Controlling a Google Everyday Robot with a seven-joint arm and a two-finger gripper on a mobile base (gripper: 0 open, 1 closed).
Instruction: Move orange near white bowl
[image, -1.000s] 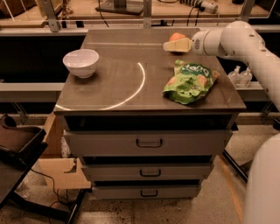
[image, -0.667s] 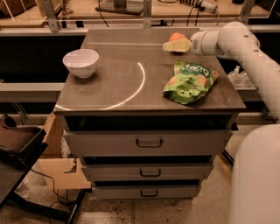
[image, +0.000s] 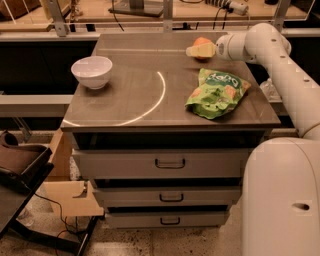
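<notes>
The orange sits on the far right of the grey cabinet top. My gripper reaches in from the right and is right at the orange, covering its front and lower part. The white bowl stands upright and empty at the far left of the top, well away from the orange and the gripper.
A green snack bag with orange patches lies on the right of the top, just in front of the gripper. A pale curved line crosses the top. Drawers are below. My base stands at the right front.
The gripper has stayed at the orange and hardly shifted. The bowl and the bag have not moved.
</notes>
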